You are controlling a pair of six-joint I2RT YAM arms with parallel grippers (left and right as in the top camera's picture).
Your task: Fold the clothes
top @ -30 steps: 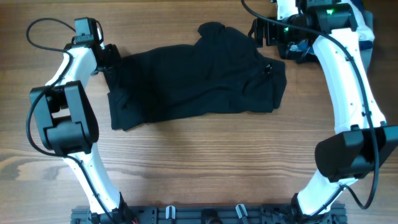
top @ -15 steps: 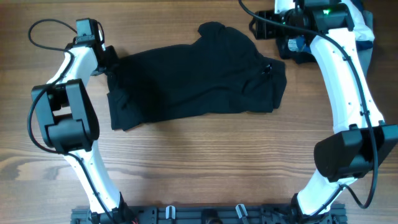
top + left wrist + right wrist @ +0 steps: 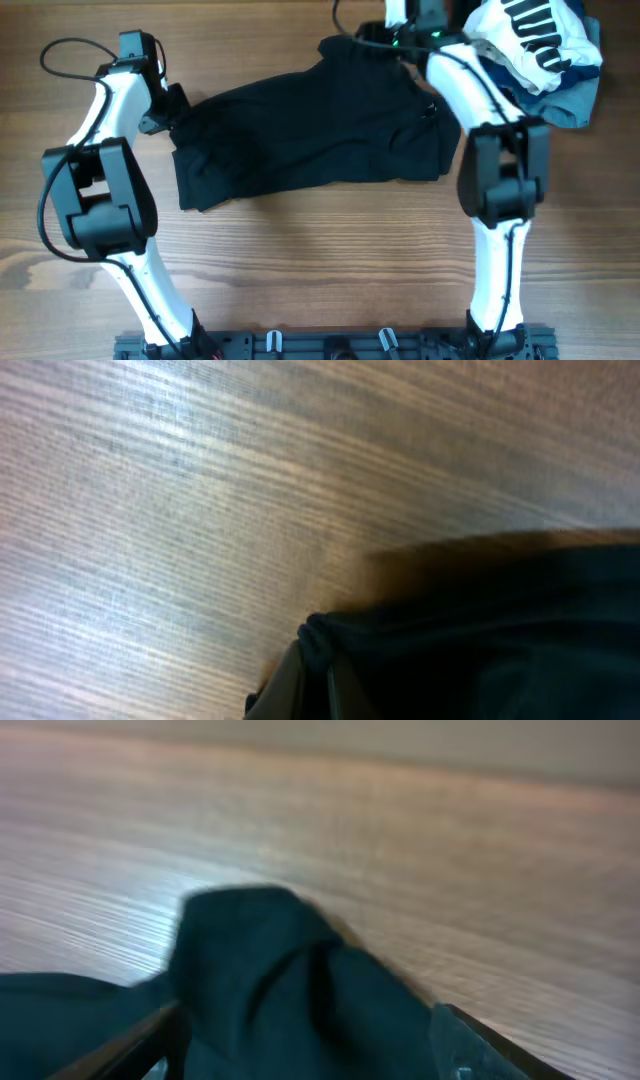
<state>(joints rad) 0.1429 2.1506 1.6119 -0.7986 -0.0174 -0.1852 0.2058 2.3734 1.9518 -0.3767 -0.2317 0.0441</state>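
The clothes (image 3: 310, 130), a limp black garment, lie spread across the far middle of the table. My left gripper (image 3: 172, 105) is at the garment's left edge. In the left wrist view that gripper (image 3: 318, 660) is shut on a bunched fold of the black fabric (image 3: 480, 620). My right gripper (image 3: 375, 40) is at the garment's top edge, by a raised hump of cloth. In the right wrist view it (image 3: 310, 1020) stands open, and the fabric hump (image 3: 270, 970) sits between its fingers (image 3: 150, 1035).
A white garment with black stripes (image 3: 535, 30) lies on a light blue garment (image 3: 570, 95) at the far right corner. Bare wooden table (image 3: 320, 270) stretches in front of the black garment. The arm bases stand at the near edge.
The right arm has swung left from the pile at the far right to the black garment's top edge. The left gripper has shut on the garment's left edge.
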